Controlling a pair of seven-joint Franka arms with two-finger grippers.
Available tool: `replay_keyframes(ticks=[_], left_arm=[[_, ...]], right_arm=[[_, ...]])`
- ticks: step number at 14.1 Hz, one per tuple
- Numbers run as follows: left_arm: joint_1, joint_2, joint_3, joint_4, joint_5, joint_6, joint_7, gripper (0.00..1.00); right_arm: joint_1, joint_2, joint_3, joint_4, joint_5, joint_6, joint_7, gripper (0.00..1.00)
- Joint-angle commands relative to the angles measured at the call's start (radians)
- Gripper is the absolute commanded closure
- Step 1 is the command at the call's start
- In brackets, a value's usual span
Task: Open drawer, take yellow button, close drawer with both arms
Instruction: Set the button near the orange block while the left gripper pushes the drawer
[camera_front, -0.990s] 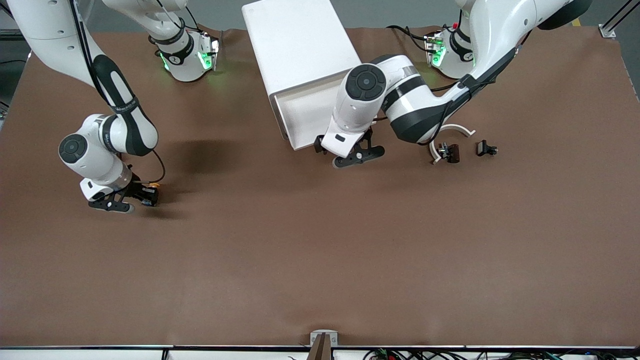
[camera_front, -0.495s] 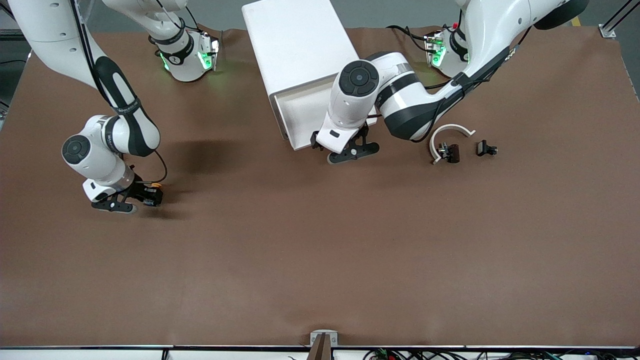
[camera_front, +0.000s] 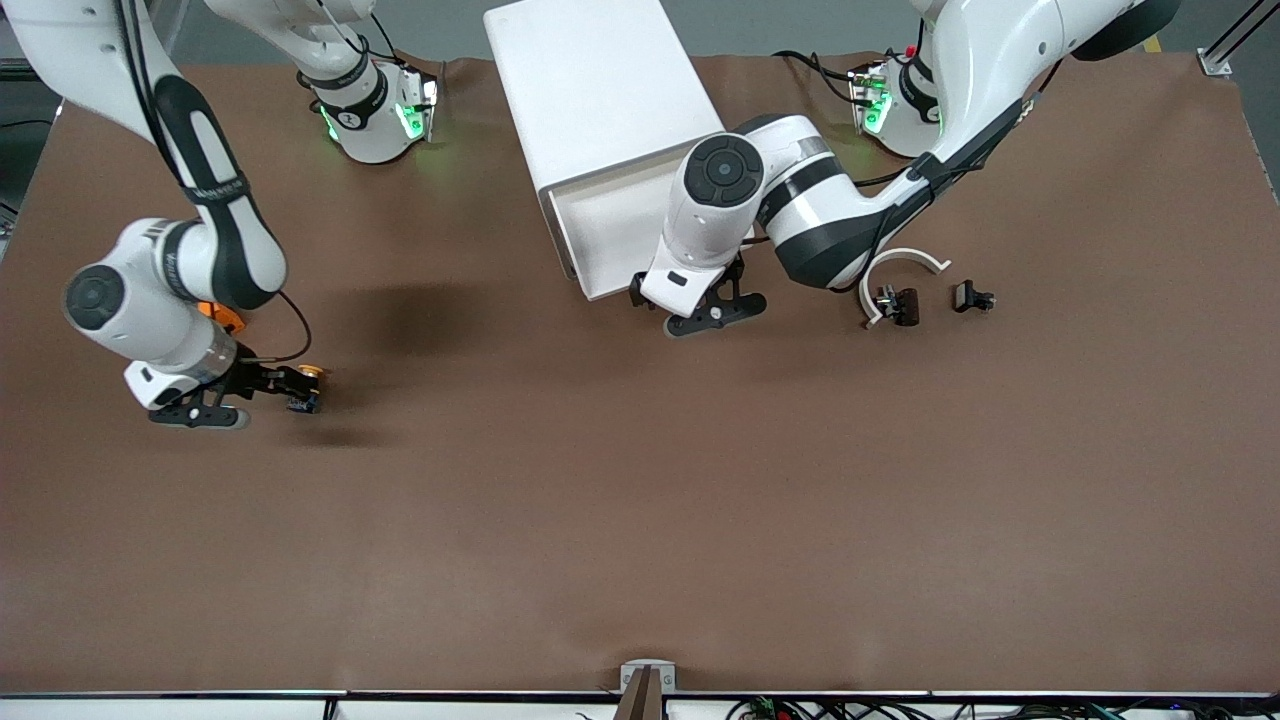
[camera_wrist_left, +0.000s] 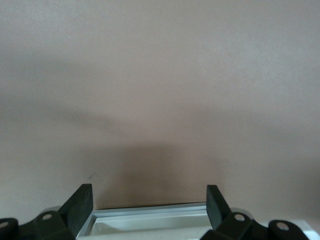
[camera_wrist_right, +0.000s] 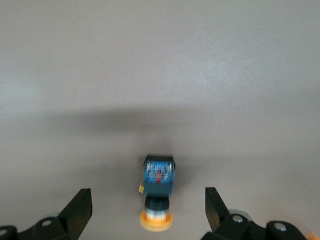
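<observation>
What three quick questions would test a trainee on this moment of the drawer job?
1. True or false: the right gripper is shut on the button.
2. Where is the left gripper? A) at the front edge of the drawer; B) over the white curved strip; C) over the orange block.
3. Fill in: the drawer stands ___ (open or shut).

Key:
1. False: its fingers are open and the button lies on the table between them.
2. A.
3. Open.

Glossy white arms (camera_front: 800, 200) (black bands)
</observation>
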Motion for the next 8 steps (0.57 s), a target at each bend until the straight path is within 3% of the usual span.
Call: replay_keyframes(ticks=[1, 4, 8], left_arm=[[-0.029, -0.018, 0.007, -0.006, 0.018, -0.009, -0.030, 0.00], [-0.064, -0.015, 0.006, -0.007, 0.004, -0.046, -0.043, 0.00], [-0.101, -0.006, 0.006, -0.006, -0.004, -0.058, -0.108, 0.00]], right_arm=[[-0.032, -0.057, 0.011, 0.115, 0.016, -0.237, -0.029, 0.00], [-0.032, -0.127, 0.008, 0.195, 0.005, -0.455, -0.026, 0.00], [-0.038, -0.141, 0.007, 0.427, -0.063, -0.763, -0.026, 0.00]])
